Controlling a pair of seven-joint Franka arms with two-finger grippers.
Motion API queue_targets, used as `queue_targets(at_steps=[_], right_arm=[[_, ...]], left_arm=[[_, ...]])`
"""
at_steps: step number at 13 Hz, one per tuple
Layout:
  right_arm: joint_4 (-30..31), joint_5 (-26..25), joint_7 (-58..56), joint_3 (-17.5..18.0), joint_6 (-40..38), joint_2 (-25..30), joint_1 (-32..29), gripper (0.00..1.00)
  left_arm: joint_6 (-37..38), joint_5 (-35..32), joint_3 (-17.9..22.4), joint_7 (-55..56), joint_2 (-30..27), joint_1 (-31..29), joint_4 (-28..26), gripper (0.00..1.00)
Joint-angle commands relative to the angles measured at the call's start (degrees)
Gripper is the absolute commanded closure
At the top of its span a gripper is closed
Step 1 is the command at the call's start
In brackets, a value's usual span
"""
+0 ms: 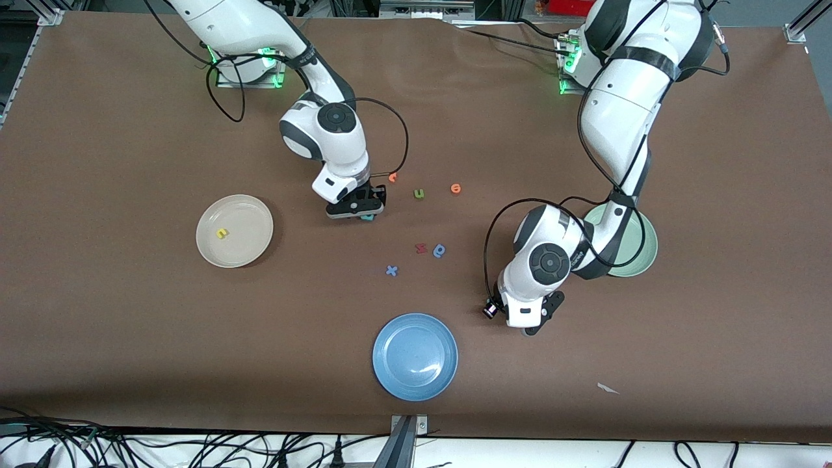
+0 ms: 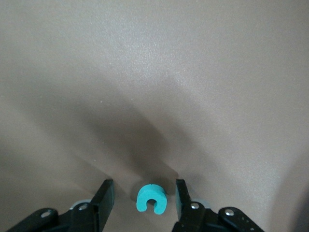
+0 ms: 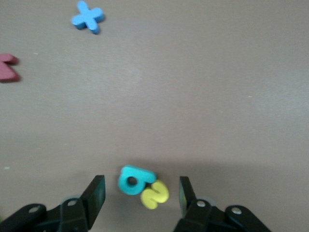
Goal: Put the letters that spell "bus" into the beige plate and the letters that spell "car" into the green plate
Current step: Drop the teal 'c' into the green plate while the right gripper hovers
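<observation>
The beige plate [image 1: 250,242] lies toward the right arm's end and holds a yellow u [image 1: 223,233]. My right gripper [image 3: 141,186] is open and low over the table beside that plate [image 1: 361,213]. A teal b [image 3: 131,180] and a yellow s [image 3: 155,194] lie touching each other between its fingers, clear of both pads. In the front view only the teal b [image 1: 368,218] shows. My left arm partly covers the green plate [image 1: 640,250]. My left gripper [image 2: 143,192] is down at the table [image 1: 528,329] and open around a teal c [image 2: 151,198], with a gap on each side.
A blue plate [image 1: 415,356] sits nearest the front camera. Loose letters lie mid-table: two orange ones [image 1: 392,177] [image 1: 455,188], a green u [image 1: 419,193], a red one [image 1: 421,247], a blue one [image 1: 440,250] and a blue x [image 1: 391,270]. A white scrap [image 1: 608,388] lies toward the left arm's end.
</observation>
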State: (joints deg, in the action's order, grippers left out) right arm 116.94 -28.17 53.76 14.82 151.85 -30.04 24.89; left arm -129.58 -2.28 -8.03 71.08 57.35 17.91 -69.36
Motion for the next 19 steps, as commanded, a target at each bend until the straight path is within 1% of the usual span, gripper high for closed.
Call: queue_targets(at_steps=[1,2,3,5,7,8,10,11,12,15,16,17,18,19], right_arm=[[-1.46,0.93,1.26,-0.32,-0.51,-1.77,1.74,0.30],[-1.46,0.75,1.26,-0.32,-0.41,-2.13,1.74,0.30],[-1.46,0.49,1.26,-0.32,-0.33,-2.56,1.74,0.30],[-1.46,0.22,1.17,-0.41,1.51,-3.36,1.92,0.30],[-1.54,-0.21,0.91,-0.58,1.70,-3.45,1.92,0.30],[-1.54,-0.30,0.56,-0.93,1.70,-3.36,1.92,0.30],[-1.54,-3.53,0.29,-2.77,1.96,-3.45,1.92,0.30],[-1.54,-3.99,0.29,-3.30,2.48,-3.71,1.92,0.30],[-1.54,-4.00,0.21,-3.31,2.57,-3.62,1.92,0.30],[-1.54,-3.91,0.29,-3.48,3.01,-3.89,1.92,0.31],[-1.54,-3.91,0.38,-3.48,3.88,-4.06,1.92,0.34],[-1.54,-3.99,0.38,-3.57,4.24,-4.32,1.92,0.35],[-1.54,-4.00,0.47,-3.57,4.24,-4.33,1.92,0.38],[-1.46,-4.00,0.47,-3.57,4.24,-4.33,1.92,0.38]], left_arm=[[-0.14,-1.50,1.43,1.69,1.27,1.52,2.22,0.42],[-0.14,-1.50,1.43,1.69,1.27,1.52,2.22,0.49],[-0.14,-1.33,1.35,1.69,1.27,1.34,2.22,0.60],[-0.14,-1.33,1.43,1.69,1.27,1.43,2.22,0.75],[-0.14,-1.33,1.43,1.69,1.27,1.43,2.22,0.86],[-0.14,-1.33,1.43,1.60,1.27,1.34,2.13,0.89],[0.47,-1.24,1.35,0.99,1.01,0.82,2.22,0.90],[1.08,-1.33,1.26,0.47,0.31,0.29,2.13,0.92],[3.96,-1.41,1.17,-1.11,-0.48,0.11,2.13,0.96],[15.11,-0.54,0.65,-10.14,-5.74,-2.25,1.43,0.95],[20.11,1.29,-0.05,-14.87,-7.50,-4.00,1.25,0.95],[26.16,2.09,-0.32,-20.40,-9.34,-5.76,0.99,0.95],[31.79,2.19,-0.32,-25.68,-11.19,-7.17,0.20,0.95],[34.55,2.19,-0.24,-30.86,-13.47,-8.84,-1.81,0.95]])
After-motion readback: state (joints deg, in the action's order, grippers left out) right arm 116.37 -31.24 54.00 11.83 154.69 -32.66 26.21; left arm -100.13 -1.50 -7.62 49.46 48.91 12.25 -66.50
